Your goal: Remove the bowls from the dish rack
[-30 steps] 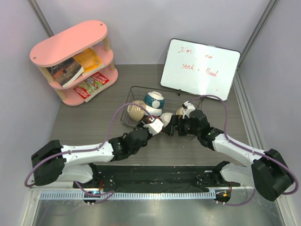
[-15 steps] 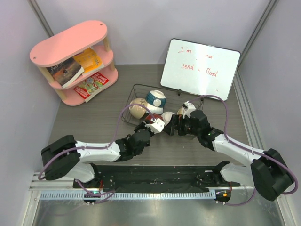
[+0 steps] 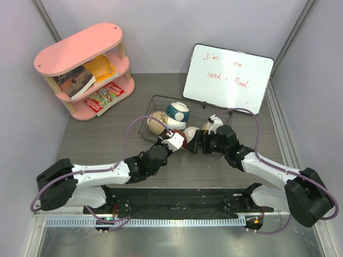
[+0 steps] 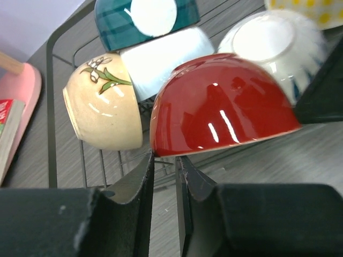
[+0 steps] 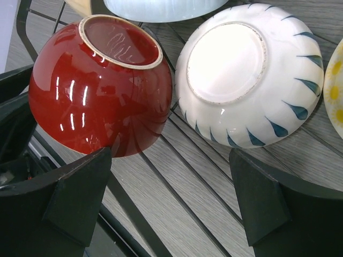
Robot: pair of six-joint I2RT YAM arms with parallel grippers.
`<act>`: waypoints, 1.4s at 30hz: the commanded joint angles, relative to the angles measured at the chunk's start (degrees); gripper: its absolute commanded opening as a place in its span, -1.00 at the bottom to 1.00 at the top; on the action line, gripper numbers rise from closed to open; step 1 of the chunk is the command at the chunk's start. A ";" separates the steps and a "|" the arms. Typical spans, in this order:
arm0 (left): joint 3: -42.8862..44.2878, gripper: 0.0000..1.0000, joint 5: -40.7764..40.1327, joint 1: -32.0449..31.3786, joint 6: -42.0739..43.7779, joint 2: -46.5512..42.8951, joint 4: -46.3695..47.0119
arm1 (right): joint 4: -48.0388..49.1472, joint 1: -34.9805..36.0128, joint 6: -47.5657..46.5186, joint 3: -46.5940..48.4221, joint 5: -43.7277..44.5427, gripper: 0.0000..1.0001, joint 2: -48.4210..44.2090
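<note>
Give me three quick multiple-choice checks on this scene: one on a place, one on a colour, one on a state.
1. Where does the red bowl lie?
A. On the pink shelf
B. In the dish rack, beside the cream bowl
C. On the bare table in front of the arms

2. What colour is the writing on the whiteboard?
A. Red
B. Blue
C. Green

3. How does the right tool stand?
A. Shut on a bowl
B. Shut on nothing
C. Open wide

Answers:
1 B: the red bowl rests on the rack's wires next to the cream bowl.
2 A: the marker words on the board are red.
3 C: its fingers are spread far apart and hold nothing.
</note>
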 commanded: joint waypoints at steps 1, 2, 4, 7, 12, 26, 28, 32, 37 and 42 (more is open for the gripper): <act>3.92 -1.00 9.16 -1.10 -6.37 -5.91 -3.44 | -12.16 1.75 1.89 -4.66 -3.25 0.96 3.61; 4.35 -1.00 9.34 -1.01 -6.46 -7.14 -4.05 | -12.07 1.75 1.98 -4.75 -3.07 0.96 3.70; 4.80 -1.00 9.43 -1.01 -6.38 -7.94 -4.50 | -11.89 1.66 2.07 -4.75 -3.07 0.96 3.97; 5.15 -1.00 9.17 -1.01 -6.03 -8.38 -4.15 | -11.81 1.75 2.07 -4.40 -3.33 0.96 4.40; 7.17 -0.71 8.38 -1.10 -5.23 -4.97 -6.86 | -12.51 1.75 1.63 -3.70 -3.42 0.96 4.49; 3.57 0.14 6.62 -0.93 -1.28 -15.41 -16.29 | -12.33 1.74 1.01 -2.99 -3.77 0.96 6.07; 2.34 0.21 7.92 -0.49 -0.23 -15.94 -15.05 | -11.54 1.75 1.36 -2.73 -4.12 0.96 6.51; 2.51 0.23 9.78 1.09 1.18 -13.32 -15.22 | -11.36 1.75 1.71 -2.46 -5.18 0.96 6.43; 0.33 0.21 12.41 3.64 3.46 -12.78 -11.37 | -11.54 1.75 1.98 -2.64 -5.88 0.96 5.64; -1.45 0.20 13.64 6.10 7.33 -13.13 -7.48 | -12.24 1.74 1.54 -2.46 -7.37 0.96 5.20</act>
